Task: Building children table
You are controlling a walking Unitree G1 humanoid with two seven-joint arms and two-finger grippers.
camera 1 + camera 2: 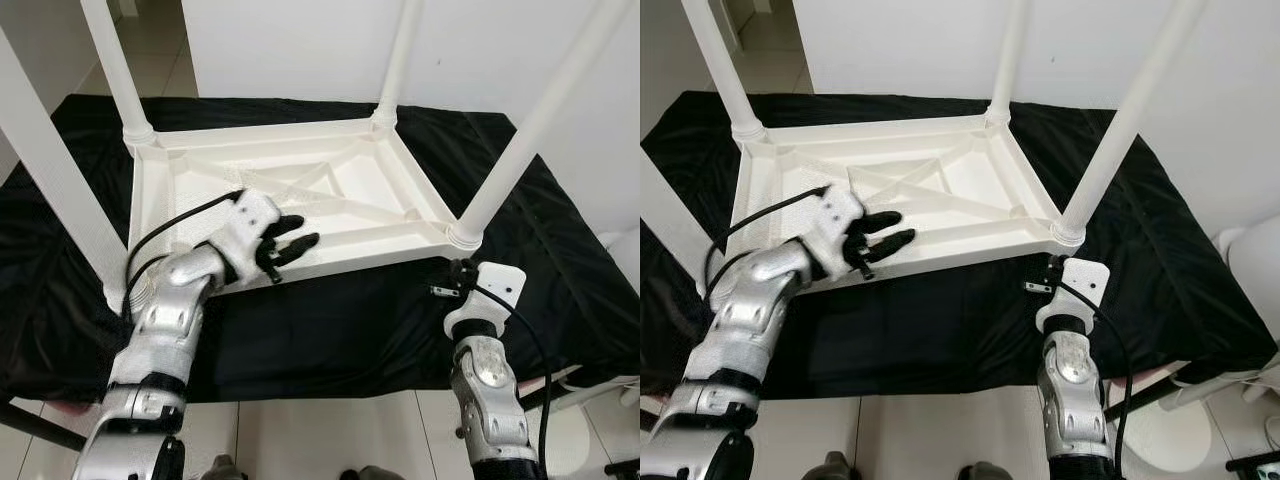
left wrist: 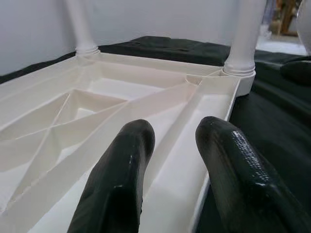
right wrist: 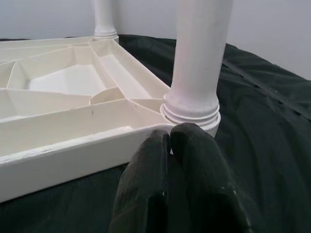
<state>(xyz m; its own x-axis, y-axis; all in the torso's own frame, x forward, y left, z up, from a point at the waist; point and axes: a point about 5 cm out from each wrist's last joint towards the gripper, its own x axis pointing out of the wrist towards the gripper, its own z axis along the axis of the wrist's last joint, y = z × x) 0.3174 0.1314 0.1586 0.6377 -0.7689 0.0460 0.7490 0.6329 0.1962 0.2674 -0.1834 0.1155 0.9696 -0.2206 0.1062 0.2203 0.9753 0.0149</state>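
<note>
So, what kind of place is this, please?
Probably a room in a home: pale floor tiles, a plain white wall, and a black cloth under an upturned white children table with legs fitted.

1. The white plastic table top [image 1: 300,200] lies upside down on the black cloth [image 1: 560,260], its ribbed underside facing up, diagonal ribs crossing in the middle.
2. Four white round legs [image 1: 505,160] stand upright, one in each corner socket.
3. The table sits toward the cloth's far-left part.
</note>
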